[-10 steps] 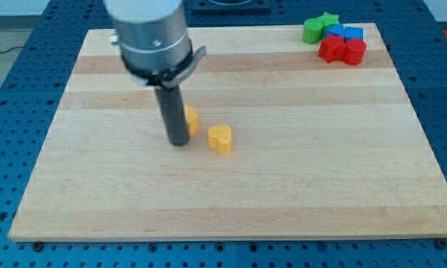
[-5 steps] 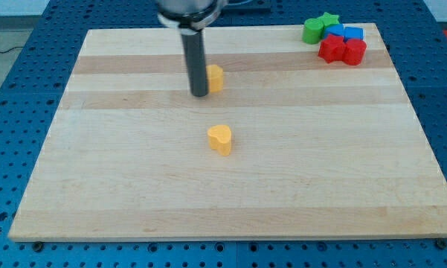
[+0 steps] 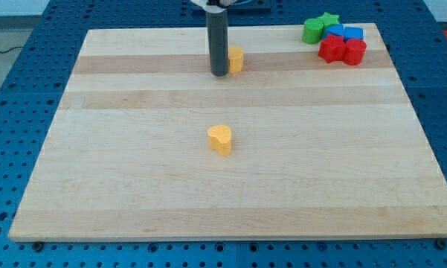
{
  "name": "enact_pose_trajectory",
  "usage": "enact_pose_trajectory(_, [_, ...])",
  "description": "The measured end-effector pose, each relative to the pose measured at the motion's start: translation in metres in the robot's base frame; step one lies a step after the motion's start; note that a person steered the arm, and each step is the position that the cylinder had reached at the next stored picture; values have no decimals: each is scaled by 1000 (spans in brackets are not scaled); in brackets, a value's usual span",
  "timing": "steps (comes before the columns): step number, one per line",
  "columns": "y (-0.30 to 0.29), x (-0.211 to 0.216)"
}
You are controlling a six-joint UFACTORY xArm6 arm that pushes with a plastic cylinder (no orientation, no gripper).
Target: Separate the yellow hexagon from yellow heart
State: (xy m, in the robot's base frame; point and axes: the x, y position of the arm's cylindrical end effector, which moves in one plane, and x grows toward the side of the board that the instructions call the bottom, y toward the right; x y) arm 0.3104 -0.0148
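Note:
The yellow heart [image 3: 220,139] lies near the middle of the wooden board. The yellow hexagon [image 3: 236,59] sits well above it, near the board's top edge, partly hidden behind the rod. My tip [image 3: 219,74] rests on the board just left of the hexagon, touching or nearly touching its left side. The rod rises straight up out of the view's top.
A cluster of blocks sits at the board's top right corner: a green block [image 3: 312,30], a green star [image 3: 329,20], two blue blocks [image 3: 352,33] and two red blocks [image 3: 342,50]. The wooden board [image 3: 119,186] lies on a blue perforated table.
My tip has pushed the yellow hexagon up and to the right, from beside the heart to near the board's top edge. The heart has not moved.

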Motion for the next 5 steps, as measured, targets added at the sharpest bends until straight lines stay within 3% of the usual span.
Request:
enact_pose_trajectory(2, [60,-29])
enact_pose_trajectory(4, [-12,-42])
enact_pose_trajectory(5, [4,-64])
